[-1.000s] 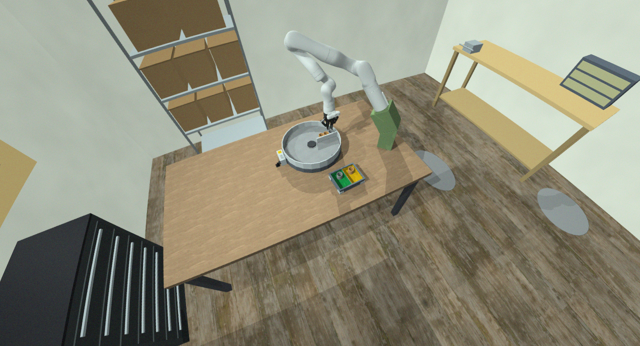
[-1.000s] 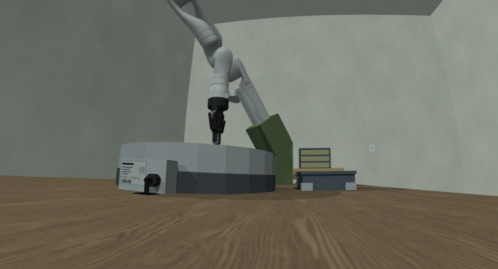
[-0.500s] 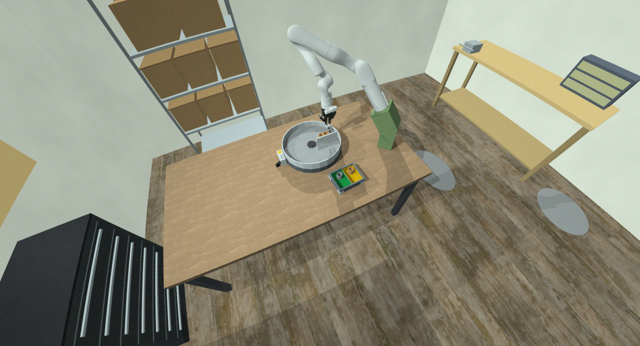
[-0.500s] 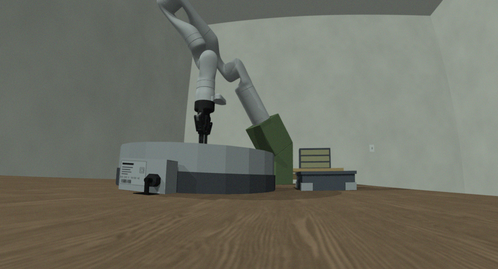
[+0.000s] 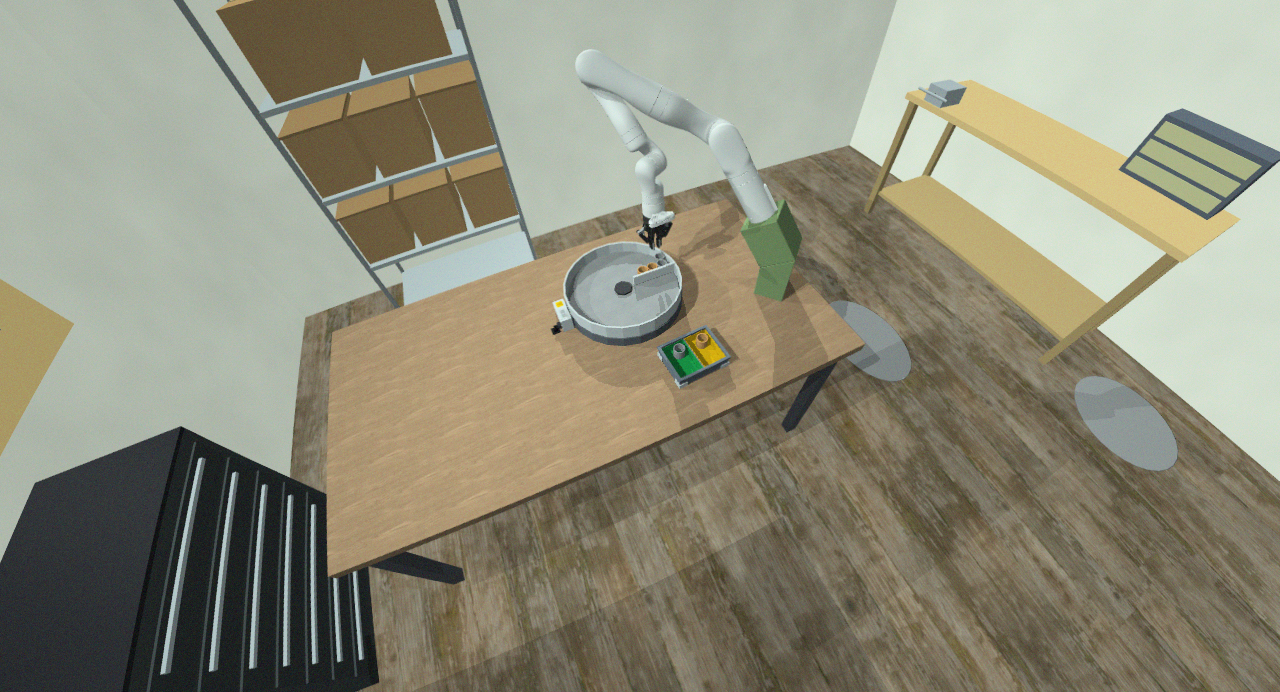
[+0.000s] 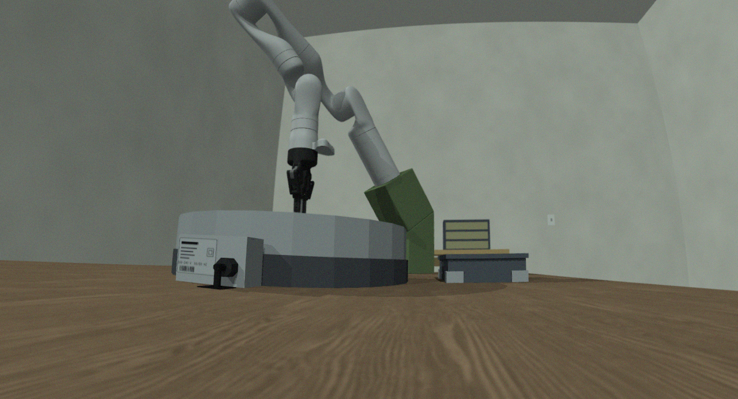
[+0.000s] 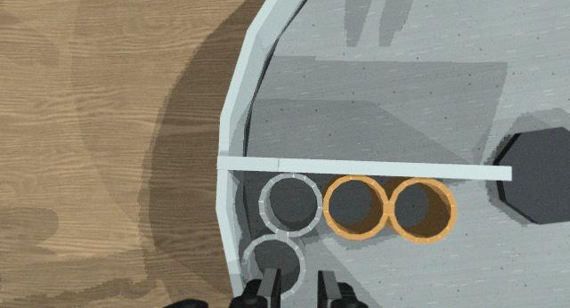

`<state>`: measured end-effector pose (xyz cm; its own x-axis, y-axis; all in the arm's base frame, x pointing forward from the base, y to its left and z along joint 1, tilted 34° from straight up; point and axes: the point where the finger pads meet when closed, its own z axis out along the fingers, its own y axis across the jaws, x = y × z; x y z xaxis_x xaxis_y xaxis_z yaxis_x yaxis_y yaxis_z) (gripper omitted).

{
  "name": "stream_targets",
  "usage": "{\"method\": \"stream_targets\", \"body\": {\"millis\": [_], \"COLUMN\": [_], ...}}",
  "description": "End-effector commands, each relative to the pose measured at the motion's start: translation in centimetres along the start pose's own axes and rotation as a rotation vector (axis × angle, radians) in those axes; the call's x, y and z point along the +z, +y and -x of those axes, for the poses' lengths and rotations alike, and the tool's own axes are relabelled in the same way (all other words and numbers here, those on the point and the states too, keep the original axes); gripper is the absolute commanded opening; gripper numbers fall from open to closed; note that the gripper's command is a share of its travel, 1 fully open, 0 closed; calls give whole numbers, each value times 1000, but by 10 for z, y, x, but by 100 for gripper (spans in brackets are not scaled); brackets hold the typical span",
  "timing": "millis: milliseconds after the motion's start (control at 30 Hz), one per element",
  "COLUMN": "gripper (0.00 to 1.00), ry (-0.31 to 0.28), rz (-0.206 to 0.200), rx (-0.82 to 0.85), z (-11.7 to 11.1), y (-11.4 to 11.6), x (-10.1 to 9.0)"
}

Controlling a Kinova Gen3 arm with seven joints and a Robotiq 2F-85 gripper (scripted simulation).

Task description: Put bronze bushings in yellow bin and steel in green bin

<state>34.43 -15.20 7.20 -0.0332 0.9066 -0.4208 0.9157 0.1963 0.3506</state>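
Note:
My gripper [image 5: 657, 246] [image 6: 300, 209] [image 7: 298, 291] is partly open with a narrow gap and nothing between its fingers. It points down over the turntable [image 5: 622, 325] [image 6: 315, 236] [image 7: 224, 130]. In the wrist view, one steel bushing [image 7: 264, 206] touches the nearer of two bronze bushings, in a row along the divider. Another steel bushing [image 7: 302, 265] lies by the wall, partly hidden by the left finger. The green bin [image 5: 687, 366] holds a steel bushing [image 5: 679, 350]; the yellow bin [image 5: 715, 352] holds a bronze bushing [image 5: 702, 340].
The pale divider [image 5: 654, 273] [image 7: 378, 166] runs from the turntable wall toward the dark hub [image 5: 622, 288] [image 7: 539, 179]. A labelled box [image 5: 562, 314] [image 6: 196, 257] stands against the turntable's outside. The wooden table [image 5: 483, 410] carries the turntable and the bins.

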Motion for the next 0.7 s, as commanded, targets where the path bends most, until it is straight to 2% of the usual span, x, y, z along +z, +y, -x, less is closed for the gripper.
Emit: {"method": "stream_targets", "body": {"millis": [0, 200, 233, 500, 567, 633, 667], "gripper": [18, 18, 18, 18, 18, 18, 18], "ry": [-8, -10, -3, -10, -2, -2, -2], "rz": [15, 19, 4, 19, 3, 3, 3], "rx": [10, 13, 4, 13, 2, 2, 2], "z": [3, 4, 1, 4, -15, -15, -23], "y": [-3, -4, -1, -4, 7, 7, 11], "x": [0, 1, 0, 1, -16, -16, -24]}}
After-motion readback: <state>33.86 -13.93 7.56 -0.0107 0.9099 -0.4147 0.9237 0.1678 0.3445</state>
